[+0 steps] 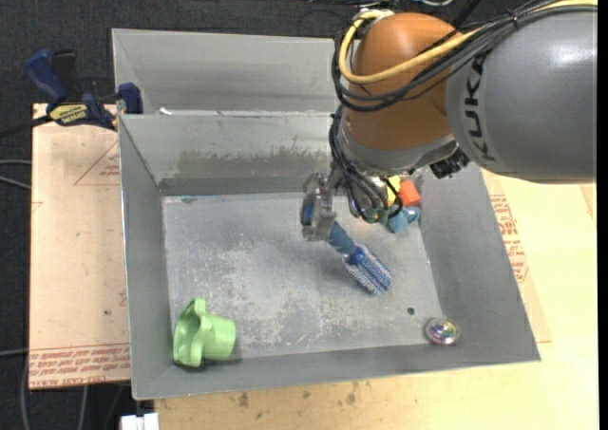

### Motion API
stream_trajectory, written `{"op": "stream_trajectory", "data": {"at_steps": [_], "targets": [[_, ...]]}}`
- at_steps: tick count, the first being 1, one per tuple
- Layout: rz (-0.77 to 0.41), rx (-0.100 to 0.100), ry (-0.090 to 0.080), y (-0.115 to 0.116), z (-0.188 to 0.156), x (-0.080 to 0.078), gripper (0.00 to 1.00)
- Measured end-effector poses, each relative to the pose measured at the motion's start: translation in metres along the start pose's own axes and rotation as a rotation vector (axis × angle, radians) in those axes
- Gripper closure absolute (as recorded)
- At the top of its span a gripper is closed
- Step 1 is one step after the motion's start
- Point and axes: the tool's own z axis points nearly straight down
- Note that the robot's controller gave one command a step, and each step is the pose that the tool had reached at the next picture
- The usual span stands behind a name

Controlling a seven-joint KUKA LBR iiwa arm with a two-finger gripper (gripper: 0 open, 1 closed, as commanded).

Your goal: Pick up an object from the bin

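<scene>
The gripper (319, 217) hangs at the handle end of a blue bristled brush (365, 268) lying aslant mid-floor in the scuffed grey metal bin (249, 267). Whether it clamps the handle cannot be told. A ribbed green plastic piece (201, 335) sits near the front-left corner and a shiny ball (440, 330) in the front-right.

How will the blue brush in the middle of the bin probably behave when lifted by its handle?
The blue brush looks like rigid plastic, so it should probably keep its shape. Its bristled head is wider than the handle, so it may tip head-down. Lying flat, it would likely slide rather than roll.
</scene>
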Motion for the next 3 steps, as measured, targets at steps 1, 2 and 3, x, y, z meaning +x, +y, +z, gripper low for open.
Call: {"op": "stream_trajectory", "data": {"at_steps": [1, 2, 3], "targets": [[0.336, 0.005, 0.014, -0.019, 0.046, 0.078, 1.0], [0.348, 0.005, 0.012, -0.017, 0.057, 0.091, 1.0], [0.35, 0.004, 0.012, -0.017, 0.056, 0.091, 0.0]]}}
